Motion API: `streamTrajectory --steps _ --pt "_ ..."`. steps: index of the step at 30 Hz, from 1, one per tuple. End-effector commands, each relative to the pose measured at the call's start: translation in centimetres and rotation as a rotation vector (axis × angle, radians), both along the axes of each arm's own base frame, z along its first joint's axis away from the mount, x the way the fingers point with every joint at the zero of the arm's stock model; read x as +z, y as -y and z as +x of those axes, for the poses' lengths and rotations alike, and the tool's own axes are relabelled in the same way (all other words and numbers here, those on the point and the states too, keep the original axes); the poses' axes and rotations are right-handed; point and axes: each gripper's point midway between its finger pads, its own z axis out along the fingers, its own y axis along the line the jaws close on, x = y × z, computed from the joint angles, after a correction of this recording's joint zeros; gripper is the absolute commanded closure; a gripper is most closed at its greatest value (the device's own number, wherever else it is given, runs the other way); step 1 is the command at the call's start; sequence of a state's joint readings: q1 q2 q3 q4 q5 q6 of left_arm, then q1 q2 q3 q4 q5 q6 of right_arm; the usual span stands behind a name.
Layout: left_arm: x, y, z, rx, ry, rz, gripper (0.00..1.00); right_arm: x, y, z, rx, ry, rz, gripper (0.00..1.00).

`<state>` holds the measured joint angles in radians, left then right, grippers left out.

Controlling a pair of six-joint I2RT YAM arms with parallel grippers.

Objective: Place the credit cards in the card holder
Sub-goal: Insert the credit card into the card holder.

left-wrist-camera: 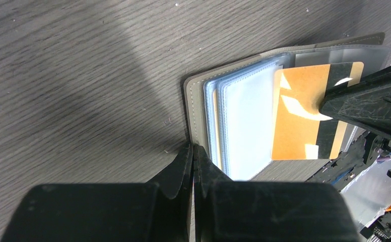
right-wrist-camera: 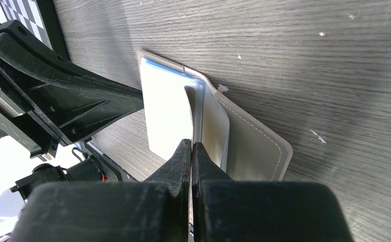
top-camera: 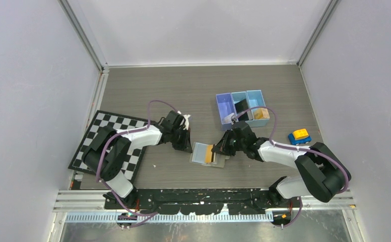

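The card holder (top-camera: 201, 153) lies open on the table, grey-taupe outside with pale blue pockets (left-wrist-camera: 244, 131). An orange credit card (left-wrist-camera: 299, 121) with a black stripe is pinched in my right gripper (right-wrist-camera: 191, 145), which is shut on it. The card stands edge-on between those jaws, and its far end reaches over the pocket leaves. My left gripper (left-wrist-camera: 192, 147) is shut, its tips pressed against the holder's grey left edge (left-wrist-camera: 189, 111). A yellowish edge (left-wrist-camera: 215, 126) shows between the pocket leaves. In the top view the left gripper (top-camera: 187, 146) and right gripper (top-camera: 222, 150) flank the holder.
A blue three-compartment tray (top-camera: 224, 106) stands behind the right arm. A checkerboard mat (top-camera: 98, 130) lies under the left arm. A small yellow and blue toy car (top-camera: 299, 136) sits at the right. White walls close in three sides of the table.
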<state>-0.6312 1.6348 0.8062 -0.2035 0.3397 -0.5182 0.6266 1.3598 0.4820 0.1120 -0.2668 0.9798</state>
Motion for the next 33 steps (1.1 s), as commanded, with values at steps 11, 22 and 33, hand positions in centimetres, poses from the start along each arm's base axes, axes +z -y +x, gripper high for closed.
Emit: streamTrajectory --steps 11,22,33 --pt "-3.5 -3.6 -1.6 0.004 -0.054 0.191 0.99 -2.4 1.1 -0.2 -0.020 0.008 -0.056 0.99" --pt "-3.4 -3.4 -1.8 0.001 -0.062 0.180 1.00 -3.5 1.0 -0.1 -0.041 0.007 -0.068 0.99" --pt "-3.2 -3.1 -2.2 0.010 -0.073 0.149 1.00 -5.1 0.1 -0.2 -0.059 -0.032 -0.072 1.00"
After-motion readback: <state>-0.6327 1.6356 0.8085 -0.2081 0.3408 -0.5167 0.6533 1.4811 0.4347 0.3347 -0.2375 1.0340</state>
